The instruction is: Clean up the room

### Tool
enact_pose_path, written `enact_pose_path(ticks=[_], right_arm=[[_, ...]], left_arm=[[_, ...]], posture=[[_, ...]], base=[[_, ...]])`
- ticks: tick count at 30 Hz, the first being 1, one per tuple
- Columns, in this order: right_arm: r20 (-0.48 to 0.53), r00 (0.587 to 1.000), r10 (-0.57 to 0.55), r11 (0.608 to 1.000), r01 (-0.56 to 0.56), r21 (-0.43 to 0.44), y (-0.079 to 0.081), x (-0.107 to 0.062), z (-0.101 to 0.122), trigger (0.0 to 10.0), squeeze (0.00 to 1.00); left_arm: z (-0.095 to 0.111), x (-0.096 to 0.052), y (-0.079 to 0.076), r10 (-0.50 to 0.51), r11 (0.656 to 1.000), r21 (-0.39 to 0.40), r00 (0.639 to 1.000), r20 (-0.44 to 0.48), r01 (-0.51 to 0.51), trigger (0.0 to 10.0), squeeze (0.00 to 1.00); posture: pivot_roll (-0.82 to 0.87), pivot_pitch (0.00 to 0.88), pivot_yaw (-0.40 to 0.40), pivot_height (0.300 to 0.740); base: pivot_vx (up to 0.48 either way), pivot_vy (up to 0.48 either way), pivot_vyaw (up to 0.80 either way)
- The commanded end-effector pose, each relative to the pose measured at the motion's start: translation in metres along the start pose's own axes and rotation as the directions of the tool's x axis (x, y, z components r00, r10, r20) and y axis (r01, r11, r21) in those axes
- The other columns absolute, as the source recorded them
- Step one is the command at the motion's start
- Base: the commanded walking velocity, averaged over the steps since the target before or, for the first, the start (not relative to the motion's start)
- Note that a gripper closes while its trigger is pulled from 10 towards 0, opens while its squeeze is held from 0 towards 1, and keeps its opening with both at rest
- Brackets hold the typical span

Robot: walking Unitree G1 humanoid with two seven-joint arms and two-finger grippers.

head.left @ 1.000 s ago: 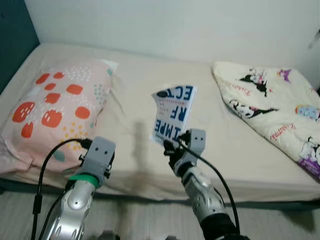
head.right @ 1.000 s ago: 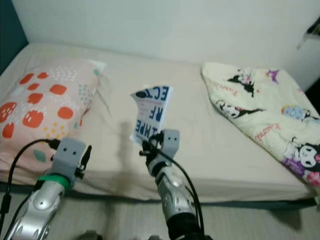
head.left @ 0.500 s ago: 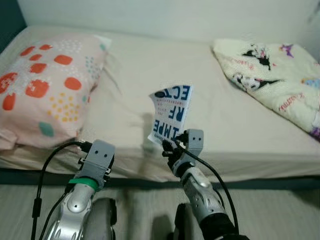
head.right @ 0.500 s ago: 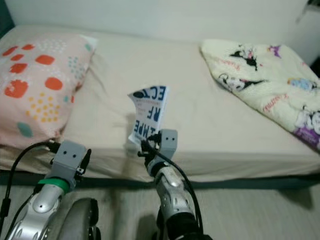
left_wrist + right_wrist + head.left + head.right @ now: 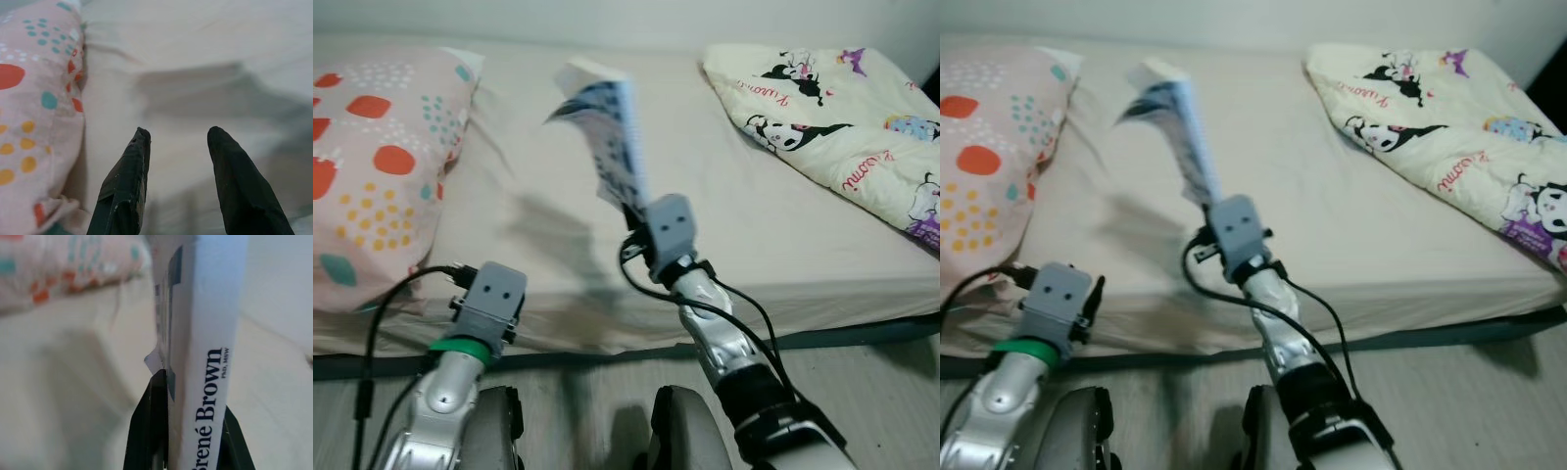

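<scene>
Right gripper [image 5: 188, 431] at centre frame is clamped on the lower end of a book [image 5: 612, 132] — its black fingers [image 5: 151, 431] pinch the spine, which reads "Brené Brown" in the wrist view. It holds the book up above the bed [image 5: 783, 235], the pages fanning toward the upper left and blurred. Left gripper [image 5: 178, 161] sits at lower left near the bed's front edge, fingers spread apart with nothing between them. A pillow [image 5: 372, 176] with red and teal spots lies at the left of the frame; a cartoon-print blanket [image 5: 832, 108] is bunched at the upper right — well apart from the book
</scene>
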State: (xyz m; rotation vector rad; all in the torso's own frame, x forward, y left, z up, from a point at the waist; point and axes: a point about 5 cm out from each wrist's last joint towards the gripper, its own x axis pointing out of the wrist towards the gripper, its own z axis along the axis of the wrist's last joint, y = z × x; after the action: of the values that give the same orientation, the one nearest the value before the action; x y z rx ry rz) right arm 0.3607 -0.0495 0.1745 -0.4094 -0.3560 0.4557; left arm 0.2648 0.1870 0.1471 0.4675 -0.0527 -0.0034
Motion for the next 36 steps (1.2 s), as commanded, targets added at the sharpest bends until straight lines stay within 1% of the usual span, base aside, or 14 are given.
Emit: enact_pose_path(ticks=[1, 4, 7, 9, 10, 15, 16, 17, 20, 23, 27, 30, 34, 36], right_arm=[[-0.008, 1.000, -0.004, 0.992, 0.003, -0.128, 0.005, 0.004, 0.000, 10.0, 0.00], [-0.046, 0.999, -0.010, 0.947, -0.006, -0.322, 0.011, 0.012, -0.003, 10.0, 0.00], [-0.065, 0.998, -0.024, 0.923, -0.003, -0.384, 0.012, 0.014, -0.006, 10.0, 0.00], [-0.090, 0.994, -0.055, 0.871, 0.004, -0.491, 0.011, 0.018, -0.009, 10.0, 0.00], [-0.090, 0.994, -0.055, 0.871, 0.004, -0.491, 0.011, 0.018, -0.009, 10.0, 0.00], [-0.109, 0.987, -0.118, 0.810, 0.032, -0.586, 0.009, 0.023, -0.011, 10.0, 0.00], [-0.089, 0.983, -0.161, 0.741, 0.061, -0.669, 0.012, 0.027, -0.008, 10.0, 0.00], [-0.089, 0.983, -0.161, 0.741, 0.061, -0.669, 0.012, 0.027, -0.008, 10.0, 0.00], [-0.059, 0.984, -0.166, 0.677, 0.070, -0.733, 0.017, 0.028, -0.006, 10.0, 0.00], [-0.104, 0.994, 0.023, 0.591, -0.097, -0.801, 0.053, 0.013, -0.022, 10.0, 0.00], [-0.165, 0.970, 0.180, 0.504, -0.235, -0.831, 0.079, -0.006, -0.039, 10.0, 0.00], [-0.246, 0.943, 0.226, 0.481, -0.327, -0.813, 0.084, -0.021, -0.055, 10.0, 0.00], [-0.275, 0.936, 0.218, 0.480, -0.349, -0.805, 0.081, -0.023, -0.060, 10.0, 0.00], [-0.282, 0.937, 0.205, 0.500, -0.348, -0.793, 0.080, -0.021, -0.058, 10.0, 0.00]], left_arm=[[-0.003, -0.012, 0.004, -0.030, 1.000, 0.010, 0.999, -0.026, 0.030, 10.0, 0.00], [-0.003, -0.027, 0.012, -0.048, 0.999, 0.018, 0.998, -0.039, 0.049, 10.0, 0.00], [-0.004, -0.038, 0.014, -0.062, 0.998, 0.020, 0.997, -0.055, 0.063, 10.0, 0.00], [-0.010, -0.060, 0.009, -0.127, 0.992, -0.040, 0.987, -0.102, 0.124, 10.0, 0.00], [-0.010, -0.060, 0.009, -0.127, 0.992, -0.040, 0.987, -0.102, 0.124, 10.0, 0.00], [-0.014, -0.089, -0.005, -0.262, 0.959, -0.154, 0.952, -0.160, 0.238, 10.0, 0.00], [-0.009, -0.103, -0.019, -0.348, 0.926, -0.214, 0.922, -0.168, 0.310, 10.0, 0.00], [-0.009, -0.103, -0.019, -0.348, 0.926, -0.214, 0.922, -0.168, 0.310, 10.0, 0.00], [-0.004, -0.107, -0.025, -0.368, 0.914, -0.245, 0.915, -0.166, 0.323, 10.0, 0.00], [0.001, -0.106, -0.026, -0.344, 0.913, -0.288, 0.925, -0.161, 0.289, 10.0, 0.00], [0.003, -0.107, -0.021, -0.320, 0.917, -0.303, 0.932, -0.170, 0.260, 10.0, 0.00], [0.003, -0.108, -0.017, -0.297, 0.921, -0.314, 0.938, -0.181, 0.231, 10.0, 0.00], [0.004, -0.106, -0.015, -0.289, 0.921, -0.321, 0.940, -0.182, 0.221, 10.0, 0.00], [0.005, -0.102, -0.015, -0.288, 0.920, -0.324, 0.941, -0.179, 0.220, 10.0, 0.00]], posture=[[0.17, 0.249, -0.076, 0.575], [0.19, 0.290, -0.068, 0.575], [0.19, 0.290, -0.068, 0.575], [0.21, 0.325, -0.065, 0.575], [0.21, 0.325, -0.065, 0.575], [0.23, 0.356, -0.066, 0.575], [0.26, 0.389, -0.062, 0.575], [0.26, 0.389, -0.062, 0.575], [0.27, 0.396, -0.063, 0.575], [0.29, 0.429, -0.070, 0.575], [0.29, 0.432, -0.073, 0.575], [0.29, 0.432, -0.081, 0.575], [0.28, 0.426, -0.079, 0.575], [0.28, 0.418, -0.075, 0.575]], base=[[0.000, 0.000, 0.00], [0.000, 0.000, 0.00], [0.000, 0.000, 0.00], [0.000, 0.000, 0.00], [0.000, 0.000, 0.00], [0.000, 0.000, 0.00], [0.000, 0.000, 0.00], [0.000, 0.000, 0.00], [0.000, 0.000, 0.00], [0.000, 0.000, 0.00], [0.000, 0.000, 0.00], [0.000, 0.000, 0.00], [0.000, 0.000, 0.00], [0.000, 0.000, 0.00]])
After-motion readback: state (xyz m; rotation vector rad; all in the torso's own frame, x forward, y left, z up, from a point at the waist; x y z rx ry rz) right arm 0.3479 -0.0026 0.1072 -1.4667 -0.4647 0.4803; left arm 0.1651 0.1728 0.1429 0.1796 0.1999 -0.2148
